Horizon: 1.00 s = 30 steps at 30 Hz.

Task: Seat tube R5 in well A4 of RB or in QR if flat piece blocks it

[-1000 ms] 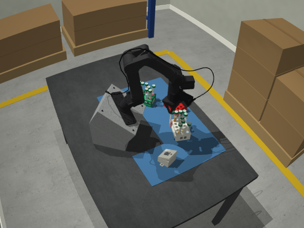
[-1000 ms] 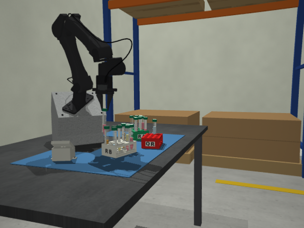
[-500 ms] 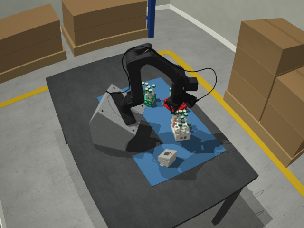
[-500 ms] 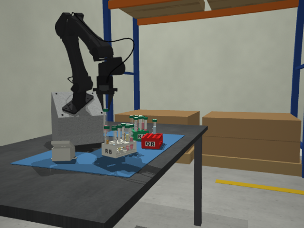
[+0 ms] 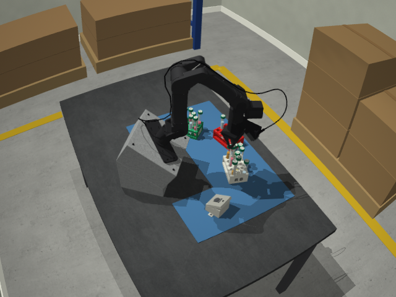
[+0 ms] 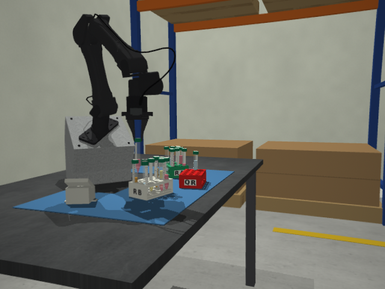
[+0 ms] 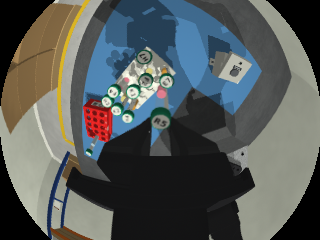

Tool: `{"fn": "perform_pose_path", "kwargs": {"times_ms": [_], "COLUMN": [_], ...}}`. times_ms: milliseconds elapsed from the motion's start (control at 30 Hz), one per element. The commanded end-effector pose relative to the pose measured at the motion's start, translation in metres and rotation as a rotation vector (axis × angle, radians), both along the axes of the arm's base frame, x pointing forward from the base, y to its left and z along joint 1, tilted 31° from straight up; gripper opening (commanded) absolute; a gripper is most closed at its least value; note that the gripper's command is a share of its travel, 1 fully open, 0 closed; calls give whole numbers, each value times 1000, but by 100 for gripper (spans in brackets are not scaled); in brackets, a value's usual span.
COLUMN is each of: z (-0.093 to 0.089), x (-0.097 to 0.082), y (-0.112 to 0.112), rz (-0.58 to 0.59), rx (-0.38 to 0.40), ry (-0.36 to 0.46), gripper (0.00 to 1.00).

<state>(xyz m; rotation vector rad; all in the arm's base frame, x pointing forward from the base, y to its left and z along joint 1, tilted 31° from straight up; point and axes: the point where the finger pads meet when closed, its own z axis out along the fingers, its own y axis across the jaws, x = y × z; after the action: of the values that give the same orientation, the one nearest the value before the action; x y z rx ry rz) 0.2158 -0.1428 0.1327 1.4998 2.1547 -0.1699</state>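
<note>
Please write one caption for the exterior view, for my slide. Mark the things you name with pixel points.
The hand (image 6: 138, 138) holds a green-capped tube (image 6: 138, 155) upright beside the white rack RB (image 6: 138, 191), with red rack QR (image 6: 190, 182) to the right.

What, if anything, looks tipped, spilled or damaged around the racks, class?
Nothing stands out. The white rack, red rack and green rack look level on the blue mat, with no visible spill or breakage. Tube R5 hangs upright from the gripper.
</note>
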Motion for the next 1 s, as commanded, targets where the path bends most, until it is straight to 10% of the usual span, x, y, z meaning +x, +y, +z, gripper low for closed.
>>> {"fn": "perform_pose_path", "kwargs": {"times_ms": [0,967], "z": [14,9], "x": [15,8], "y": [-5,-3], "rz": [15,4], "rx": [-26,-13], "ry": [-30,-19], "gripper": [0,0]}}
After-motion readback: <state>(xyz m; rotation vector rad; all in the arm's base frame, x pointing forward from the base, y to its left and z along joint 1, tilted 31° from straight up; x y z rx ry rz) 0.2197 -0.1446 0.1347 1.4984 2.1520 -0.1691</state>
